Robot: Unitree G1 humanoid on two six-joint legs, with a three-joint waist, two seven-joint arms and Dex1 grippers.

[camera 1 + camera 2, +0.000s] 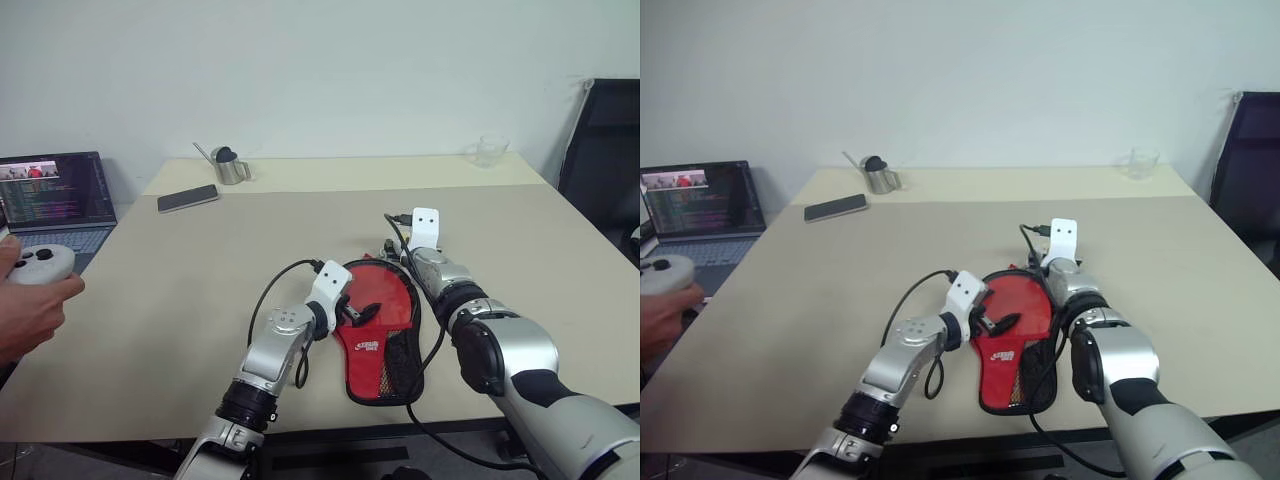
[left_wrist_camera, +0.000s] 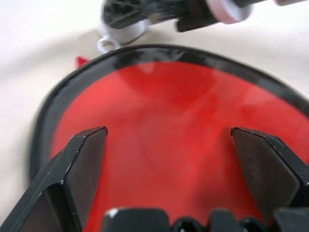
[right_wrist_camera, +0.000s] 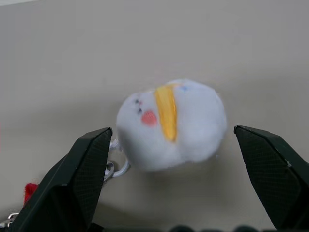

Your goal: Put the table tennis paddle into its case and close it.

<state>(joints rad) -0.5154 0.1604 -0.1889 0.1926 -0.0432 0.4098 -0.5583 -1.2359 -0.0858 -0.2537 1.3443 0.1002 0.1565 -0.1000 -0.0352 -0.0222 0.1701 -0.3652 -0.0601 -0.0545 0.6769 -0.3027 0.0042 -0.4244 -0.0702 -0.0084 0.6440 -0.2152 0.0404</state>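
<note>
On the beige counter [image 1: 200,290], red paddle-shaped fabric case [image 1: 375,335], left gripper [image 2: 169,137] fingers wide over it, right gripper [image 3: 173,135] fingers wide around white plush charm [image 3: 171,123].

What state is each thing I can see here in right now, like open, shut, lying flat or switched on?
Case: lying flat on the table, red side up.
Plush charm: lying on the table, loose, between the right tool's fingers.
Left tool: open, over the case.
Right tool: open, holding nothing.
Laptop: lid up, screen on.
Phone: lying flat.
</note>
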